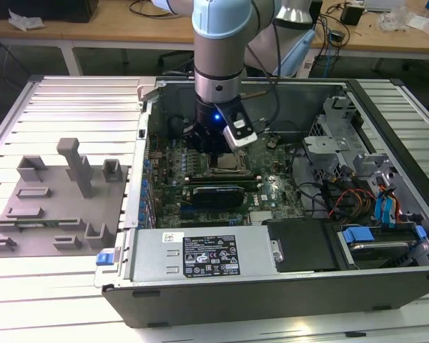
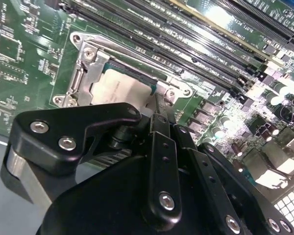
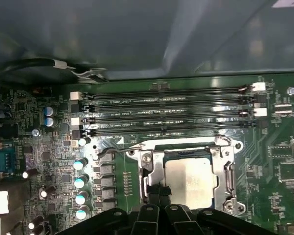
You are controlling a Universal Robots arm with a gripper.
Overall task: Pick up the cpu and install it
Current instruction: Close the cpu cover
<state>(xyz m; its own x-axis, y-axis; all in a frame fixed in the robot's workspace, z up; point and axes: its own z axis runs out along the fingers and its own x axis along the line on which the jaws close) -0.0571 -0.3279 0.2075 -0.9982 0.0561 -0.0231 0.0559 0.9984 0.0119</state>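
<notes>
Gripper [image 2: 162, 106] first: black links with a dull satin sheen, studded with bright steel screw heads. The cpu [image 3: 191, 183] shows a silvery metal lid, matt and faintly mottled, framed by the shinier bare metal of the socket frame [image 3: 154, 166]. The motherboard [image 3: 279, 142] is glossy green lacquer catching glare, its memory slots [image 3: 166, 115] smooth black plastic. The computer case [image 1: 286, 296] is matt grey sheet metal, the table [image 1: 79, 100] pale ribbed aluminium, the fixture [image 1: 57, 221] dull grey plastic.

exterior view: high, angled down on open case [image 1: 307, 293] | both wrist views: close over socket [image 2: 88, 73] [image 3: 154, 171]
</notes>
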